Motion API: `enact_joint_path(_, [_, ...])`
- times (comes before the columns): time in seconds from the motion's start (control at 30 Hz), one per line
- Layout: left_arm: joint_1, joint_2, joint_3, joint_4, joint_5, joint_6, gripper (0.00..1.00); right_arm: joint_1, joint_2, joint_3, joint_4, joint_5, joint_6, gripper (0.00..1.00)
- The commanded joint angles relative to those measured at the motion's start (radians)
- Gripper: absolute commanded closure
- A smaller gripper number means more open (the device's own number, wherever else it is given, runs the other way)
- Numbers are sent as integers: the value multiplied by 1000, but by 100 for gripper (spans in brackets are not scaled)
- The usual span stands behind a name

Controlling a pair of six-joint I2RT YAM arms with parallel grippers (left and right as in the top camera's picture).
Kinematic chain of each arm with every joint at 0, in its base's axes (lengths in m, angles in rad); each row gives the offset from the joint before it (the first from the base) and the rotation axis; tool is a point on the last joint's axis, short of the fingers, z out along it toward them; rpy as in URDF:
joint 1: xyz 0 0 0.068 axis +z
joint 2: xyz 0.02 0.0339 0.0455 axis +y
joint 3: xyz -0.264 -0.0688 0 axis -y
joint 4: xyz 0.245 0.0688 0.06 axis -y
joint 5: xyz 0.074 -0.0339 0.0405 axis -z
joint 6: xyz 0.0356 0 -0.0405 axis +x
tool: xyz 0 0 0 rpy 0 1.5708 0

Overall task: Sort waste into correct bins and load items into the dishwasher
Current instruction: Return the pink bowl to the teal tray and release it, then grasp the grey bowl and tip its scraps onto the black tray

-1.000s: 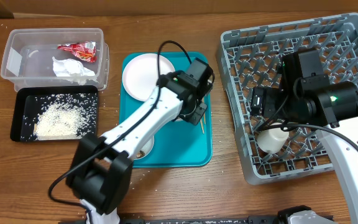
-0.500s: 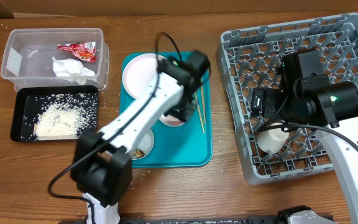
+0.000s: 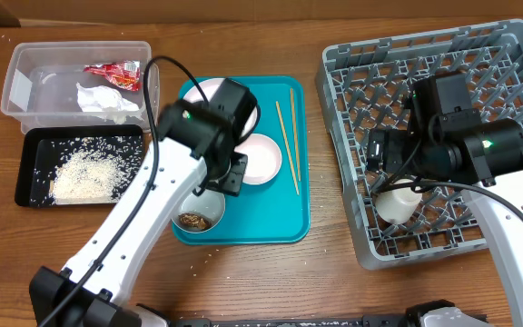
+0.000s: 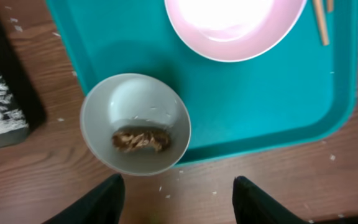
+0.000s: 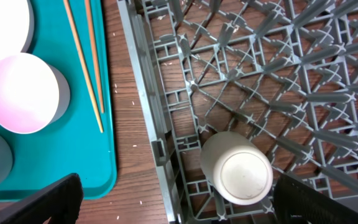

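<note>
A small white bowl (image 4: 135,124) holding a brown lump (image 4: 140,140) stands at the teal tray's near left corner. My left gripper (image 4: 178,190) hangs open and empty above it, seen from overhead as the left gripper (image 3: 229,174). An empty bowl (image 3: 261,157) and a white plate (image 3: 202,109), partly under my arm, share the tray. The white cup (image 5: 236,167) sits bottom-up in the grey dish rack (image 3: 479,64), under my wide-open right gripper (image 5: 191,199). The clear tub (image 3: 25,91) holds a red wrapper (image 3: 113,73) and a napkin (image 3: 105,100). Rice crumbs (image 3: 89,171) fill the black tray (image 3: 27,173).
Two chopsticks (image 3: 287,145) lie along the right side of the teal tray (image 3: 271,213). Stray rice grains dot the wooden table near the tray's front edge. The rack's upright pegs stand behind the cup.
My left gripper opened and swung left and nearer over the bowl with the lump. The right arm has not moved.
</note>
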Motion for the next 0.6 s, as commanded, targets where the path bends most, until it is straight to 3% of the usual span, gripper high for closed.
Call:
enact_joint_path(0.0, [-8, -7, -163, 96, 10, -2, 42, 3, 2, -3, 6, 11, -3, 0])
enact_joint_path(0.23, [-7, -7, -378, 310, 29, 31, 44, 3, 2, -3, 6, 11, -3, 0])
enact_joint_path(0.37, [-8, -6, -472, 411, 51, 60, 57, 3, 2, -3, 6, 11, -3, 0])
enact_joint_path(0.57, [-8, -6, -586, 529, 54, 59, 65, 3, 2, -3, 6, 11, -3, 0])
